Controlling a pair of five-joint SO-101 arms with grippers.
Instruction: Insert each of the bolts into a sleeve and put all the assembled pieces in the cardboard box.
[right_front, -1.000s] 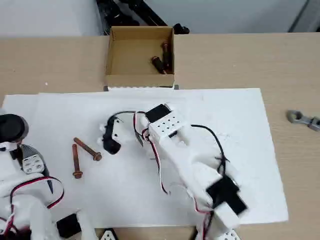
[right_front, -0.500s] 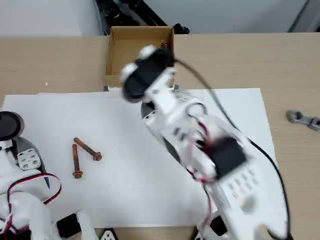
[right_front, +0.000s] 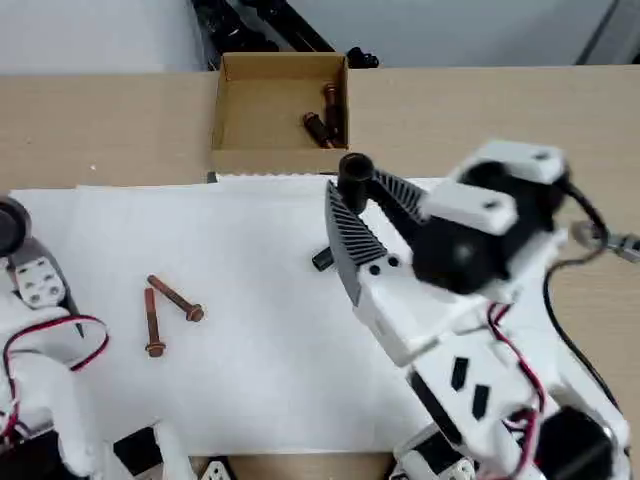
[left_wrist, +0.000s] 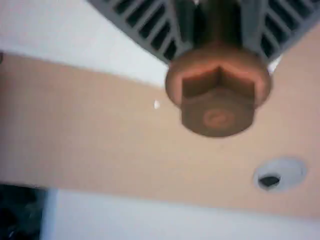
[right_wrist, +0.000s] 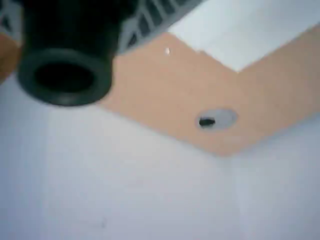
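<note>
Left hand (left_wrist: 218, 17), its fingers cut off, clamps a rust-brown hex-head bolt (left_wrist: 218, 92). Two loose rusty bolts (right_front: 165, 305) lie at the white paper sheet's (right_front: 250, 380) nine o'clock. Right hand (right_front: 355, 185) grips a black cylindrical sleeve (right_front: 352, 165), partly hiding a second black sleeve (right_front: 321, 260). The brown cardboard box (right_front: 230, 110) sits at twelve.

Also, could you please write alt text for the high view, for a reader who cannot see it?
The right arm's hand holds a black sleeve above a white sheet, near an open cardboard box with assembled pieces inside. Two loose bolts and a second sleeve lie on the sheet.
</note>
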